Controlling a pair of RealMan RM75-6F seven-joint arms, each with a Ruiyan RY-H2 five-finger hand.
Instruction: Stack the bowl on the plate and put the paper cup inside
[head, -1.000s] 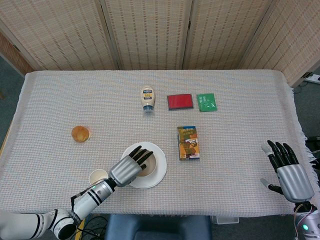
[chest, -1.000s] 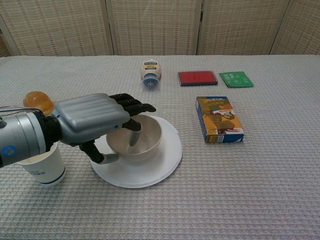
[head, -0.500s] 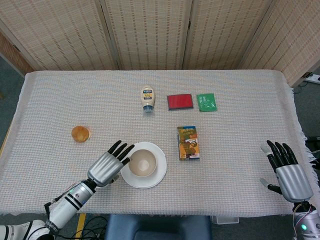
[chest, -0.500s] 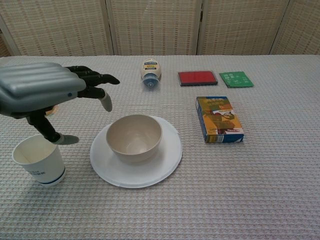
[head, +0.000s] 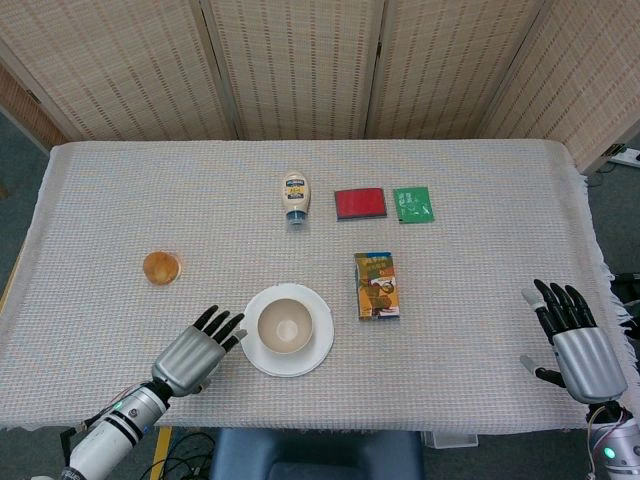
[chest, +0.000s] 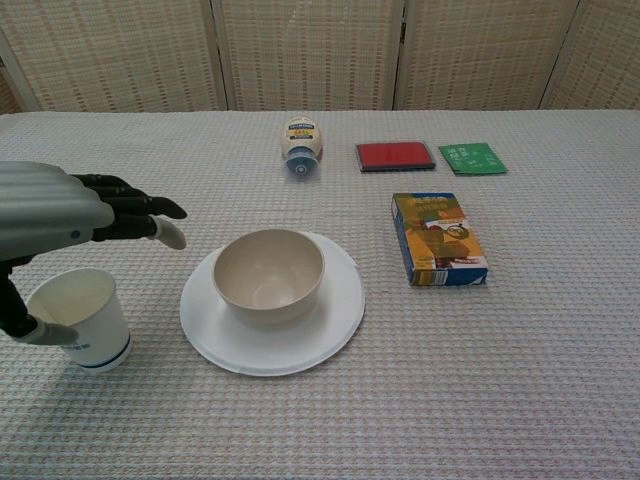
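A beige bowl (head: 284, 327) (chest: 268, 274) sits upright on the white plate (head: 322, 346) (chest: 310, 345) near the table's front. The white paper cup (chest: 80, 318) stands upright and empty to the plate's left; the head view hides it beneath my left hand. My left hand (head: 196, 356) (chest: 65, 208) hovers over the cup with its fingers stretched out flat and its thumb down beside the cup's left side, holding nothing. My right hand (head: 576, 342) hovers spread over the front right edge of the table, far from everything.
A mayonnaise bottle (head: 295, 197) lies at mid-back, with a red box (head: 360, 203) and a green packet (head: 412, 204) to its right. A printed carton (head: 377, 285) lies right of the plate. A round golden-brown bun lies at the left.
My left hand has let go of the bowl on the plate and drawn back leftward and toward the front, ending above the paper cup. The right hand stayed put.
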